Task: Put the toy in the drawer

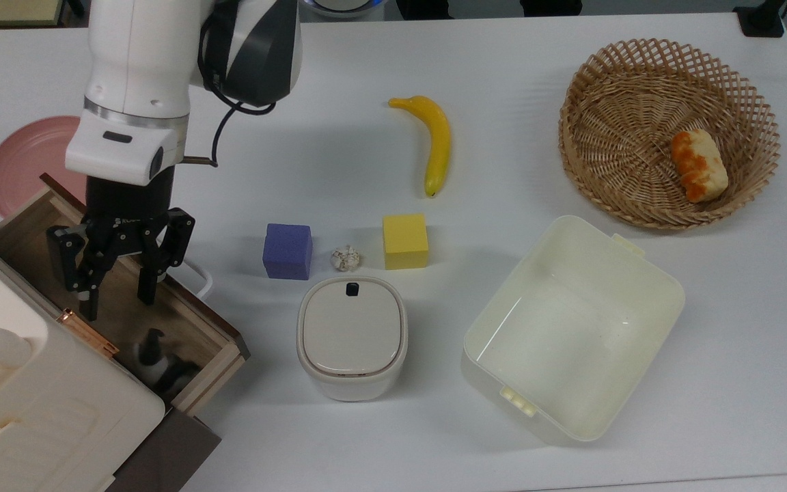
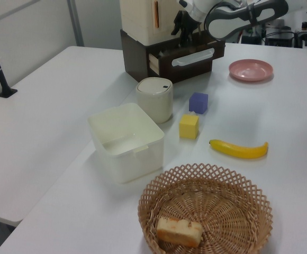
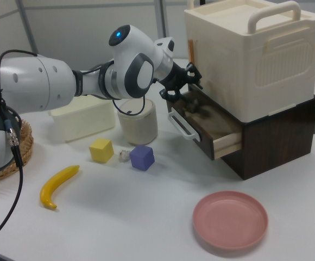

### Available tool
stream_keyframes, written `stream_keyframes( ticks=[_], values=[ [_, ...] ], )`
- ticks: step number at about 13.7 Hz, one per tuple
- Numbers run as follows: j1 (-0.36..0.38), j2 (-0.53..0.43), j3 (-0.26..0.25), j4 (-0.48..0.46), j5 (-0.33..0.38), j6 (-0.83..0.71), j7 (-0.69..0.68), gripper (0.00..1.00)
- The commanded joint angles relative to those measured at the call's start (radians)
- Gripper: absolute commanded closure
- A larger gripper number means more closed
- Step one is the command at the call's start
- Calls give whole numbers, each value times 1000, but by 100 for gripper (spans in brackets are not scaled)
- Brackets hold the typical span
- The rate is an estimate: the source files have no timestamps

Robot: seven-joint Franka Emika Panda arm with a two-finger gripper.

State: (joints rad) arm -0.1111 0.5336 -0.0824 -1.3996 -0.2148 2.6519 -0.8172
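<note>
here the arm reaches in from the top view's upper left and bends down so the gripper [image 1: 115, 304] hangs over the open drawer [image 1: 212, 372], fingers [image 1: 146, 287] pointing downward and spread apart with nothing between them. the toy [image 1: 151, 355] lies blurred on the drawer's brown bottom, near the end toward the top view's lower right, apart from the fingertips and close to the cream box that sits over the drawer's cabinet. in the right view the arm comes from the right view's left, its wrist angled toward the drawer, and the gripper [image 3: 187, 76] sits just above the drawer [image 3: 228, 144] beside the cream box; a dark smudge in the drawer is likely the toy [image 3: 191, 109], though i cannot tell for sure. the left view shows the gripper [image 2: 186, 33] at the drawer's far side, and the drawer's white handle [image 2: 196, 56] and dark front face the camera, hiding the inside. the top view gives the full layout: a purple cube [image 1: 287, 251], a small ball [image 1: 346, 257], a yellow cube [image 1: 405, 241], a banana [image 1: 437, 143], a basket [image 1: 612, 61], a tub [image 1: 646, 273] and a pink plate [image 1: 28, 160].
</note>
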Motion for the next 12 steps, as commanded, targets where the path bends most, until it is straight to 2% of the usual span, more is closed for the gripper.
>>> stream_keyframes(
  ticks=[1,6,9,12],
  values=[
    [4,-9,0,10,6,-3,7,35],
    [14,-52,12,1,8,-32,121,35],
    [39,-105,30,-10,9,-179,222,35],
    [70,-167,59,-12,15,-393,364,31]
  ],
)
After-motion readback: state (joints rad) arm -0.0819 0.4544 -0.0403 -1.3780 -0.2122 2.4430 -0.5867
